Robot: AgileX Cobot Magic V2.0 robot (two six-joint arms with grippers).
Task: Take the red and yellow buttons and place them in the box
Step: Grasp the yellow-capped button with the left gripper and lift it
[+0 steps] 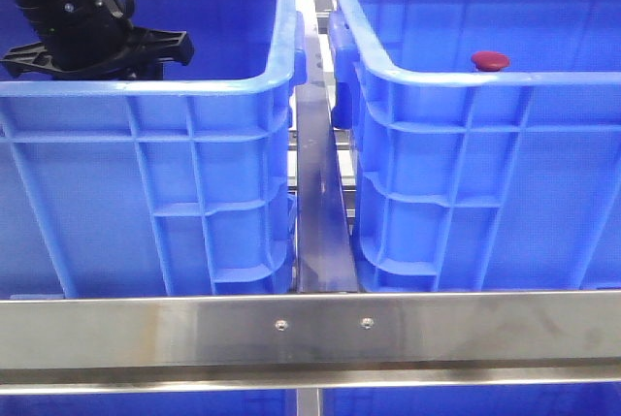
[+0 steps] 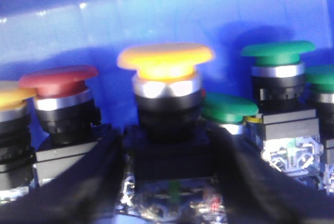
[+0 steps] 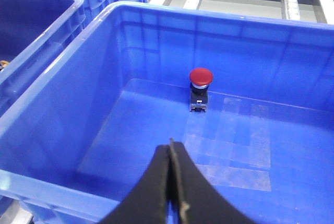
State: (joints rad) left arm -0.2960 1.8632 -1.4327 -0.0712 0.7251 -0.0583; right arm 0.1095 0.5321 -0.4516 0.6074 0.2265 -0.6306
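Yellow button [image 2: 166, 65] between left jaws, red [image 2: 60, 78], green [image 2: 277, 51] neighbours crowding.

Yellow button [image 2: 166, 63] between the dark fingers [image 2: 83, 182], red button [image 2: 59, 80] beside it (green ones [image 2: 278, 52] opposite).

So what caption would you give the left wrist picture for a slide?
Left gripper straddling a yellow push-button among red and green ones, against a blue crate wall.
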